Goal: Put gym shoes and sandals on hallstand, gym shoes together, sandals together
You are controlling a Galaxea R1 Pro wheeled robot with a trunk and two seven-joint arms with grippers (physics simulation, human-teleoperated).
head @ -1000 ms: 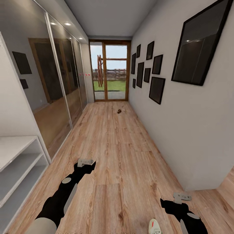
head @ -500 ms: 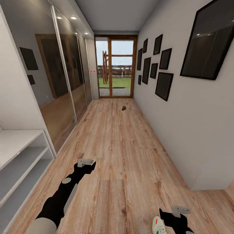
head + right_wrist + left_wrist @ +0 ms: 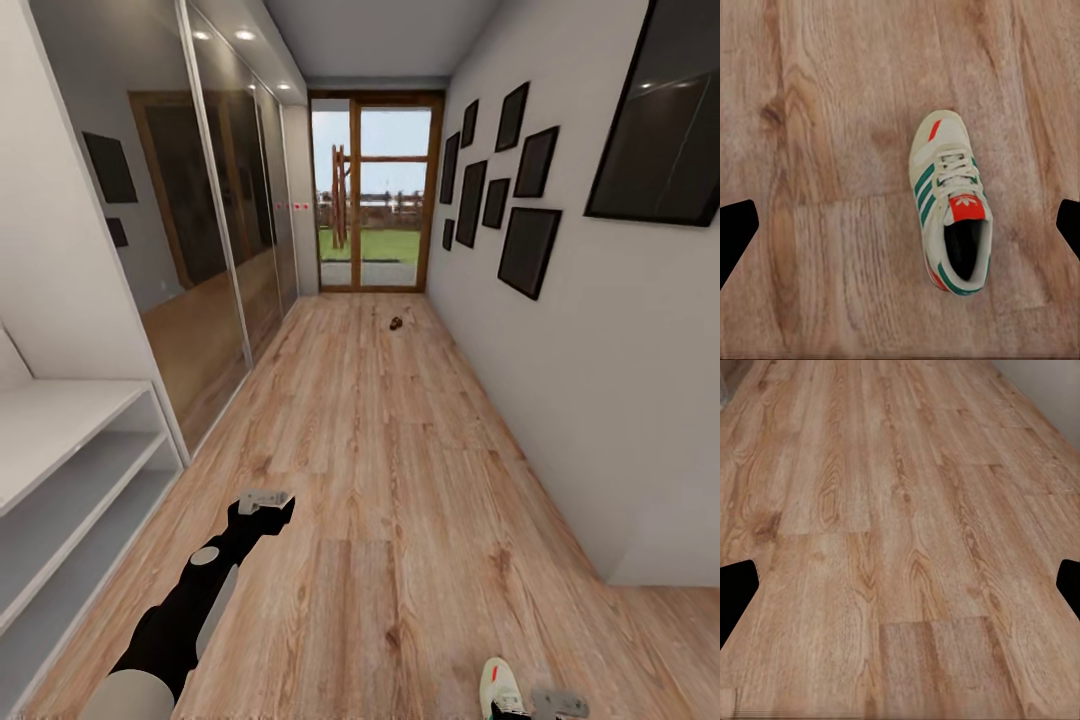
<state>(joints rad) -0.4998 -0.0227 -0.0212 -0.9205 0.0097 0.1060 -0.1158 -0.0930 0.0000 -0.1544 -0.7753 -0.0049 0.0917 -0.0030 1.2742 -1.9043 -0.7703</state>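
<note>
Hovering over item 1: gym shoe (image 3: 950, 202), cream w/ teal stripes, red-orange tongue patch, lying upright on its sole on corridor floor (image 3: 380, 470), at bottom edge of head view, just beside right gripper (image 3: 558, 703).

- Right gripper: above shoe, not touching; fingertips (image 3: 736, 232) wide apart at frame edges, nothing between them.
- Left gripper (image 3: 264, 499): held out over bare planks, well apart from shoe; fingers spread, empty.
- Hallstand (image 3: 60, 470): pale bench top + two open tiers, on robot's left. No shoes seen on it.
- Small dark object (image 3: 396, 322): far down corridor nr glass door; too small to identify, poss. a sandal.

Handling (est.): shoe prob. light, upper soft, sole stiffer; not fragile. Laces loose, poor hold. Best grip prob. across sides at midfoot or on collar rim beside opening, where walls keep shape. Toe rounded, may slip.
</note>
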